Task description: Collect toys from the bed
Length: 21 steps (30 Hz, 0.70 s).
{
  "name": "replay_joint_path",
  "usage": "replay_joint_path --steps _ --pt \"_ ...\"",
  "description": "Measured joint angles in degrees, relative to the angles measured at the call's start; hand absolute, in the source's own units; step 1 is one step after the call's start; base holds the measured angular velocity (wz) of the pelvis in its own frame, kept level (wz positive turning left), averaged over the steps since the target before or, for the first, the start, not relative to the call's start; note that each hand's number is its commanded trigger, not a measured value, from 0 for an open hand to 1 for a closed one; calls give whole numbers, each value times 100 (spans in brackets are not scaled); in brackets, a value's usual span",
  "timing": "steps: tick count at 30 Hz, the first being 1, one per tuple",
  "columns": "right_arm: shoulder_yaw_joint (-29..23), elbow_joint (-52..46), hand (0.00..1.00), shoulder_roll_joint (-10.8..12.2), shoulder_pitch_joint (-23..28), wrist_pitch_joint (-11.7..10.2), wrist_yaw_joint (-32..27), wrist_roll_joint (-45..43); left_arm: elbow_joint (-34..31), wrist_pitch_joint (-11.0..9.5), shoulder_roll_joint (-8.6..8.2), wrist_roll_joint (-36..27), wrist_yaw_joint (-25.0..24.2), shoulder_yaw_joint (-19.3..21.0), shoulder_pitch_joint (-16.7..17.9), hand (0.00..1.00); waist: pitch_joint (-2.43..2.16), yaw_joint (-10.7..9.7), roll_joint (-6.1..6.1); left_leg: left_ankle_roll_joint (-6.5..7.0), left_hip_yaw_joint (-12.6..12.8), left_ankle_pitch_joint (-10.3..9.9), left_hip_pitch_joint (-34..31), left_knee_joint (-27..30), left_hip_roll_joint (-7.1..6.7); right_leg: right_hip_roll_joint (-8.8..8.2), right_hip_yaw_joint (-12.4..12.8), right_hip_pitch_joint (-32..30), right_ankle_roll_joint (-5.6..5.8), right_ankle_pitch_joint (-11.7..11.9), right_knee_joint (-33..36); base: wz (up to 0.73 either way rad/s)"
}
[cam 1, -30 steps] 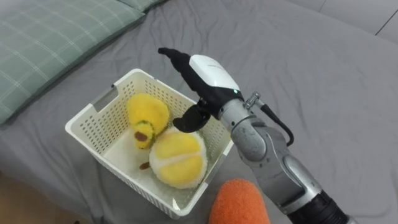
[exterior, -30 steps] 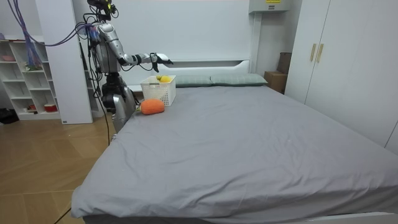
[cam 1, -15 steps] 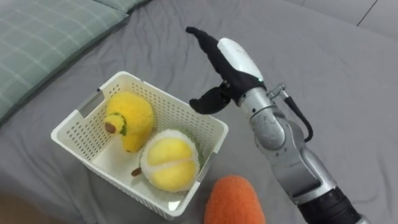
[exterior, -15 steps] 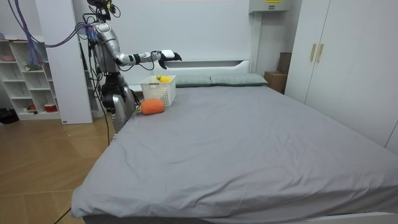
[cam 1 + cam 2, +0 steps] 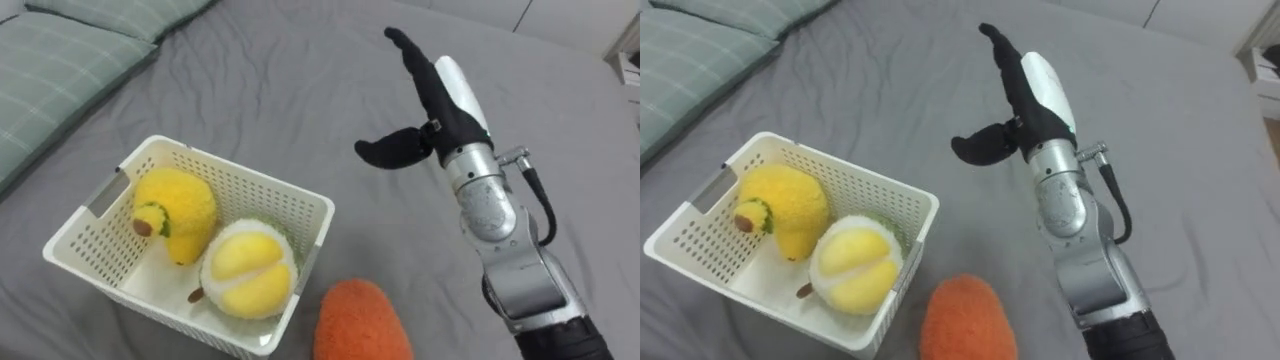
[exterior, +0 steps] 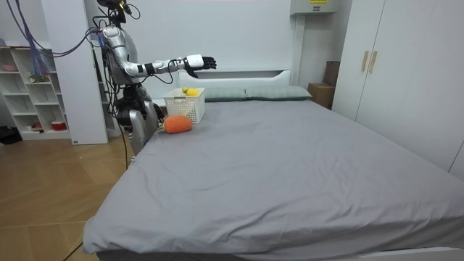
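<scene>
The grey bed (image 5: pixel 300 80) carries a white basket (image 5: pixel 240 172) holding yellow plush toys (image 5: pixel 178 205). The orange toy (image 5: pixel 362 322) lies outside, at the basket's 4 o'clock. The right hand (image 5: pixel 440 100) hovers empty with fingers spread at 2 o'clock. A careless reach might shove the orange toy or tip the basket.

My right hand (image 5: pixel 437 105) is hovering empty.
I am holding my right arm stretched forward, fingers straight, thumb spreading out sideways.

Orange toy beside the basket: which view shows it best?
The room view: the orange toy shows whole there, lying on the bed beside the basket, though far off. Both eye views show it close, but the lower edge cuts it off.
</scene>
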Motion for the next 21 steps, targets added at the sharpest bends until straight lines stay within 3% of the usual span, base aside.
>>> replay_joint_path --steps 2,7,12,21 --pt "-60 0 0 -1 15 0 5 -27 4 0 -4 -6 28 13 108 0 -8 -199 34 7 10 -5 1 0 -4 -8 6 -1 4 2 10 0" --pt "-364 7 0 -30 53 -1 -115 115 4 3 1 -85 38 40 192 0 -20 -367 55 12 23 -7 18 -5 -4 -13 6 -9 9 4 12 0" --pt "-476 36 0 -217 249 0 -171 419 4 3 1 -87 38 80 222 0 -23 -387 50 14 33 -8 41 -25 -4 -12 18 26 12 4 11 0" --pt "-465 269 0 -214 571 24 -161 467 32 2 9 -496 37 93 226 0 -43 -389 16 19 122 -13 70 -23 1 -11 69 31 15 5 18 -2"
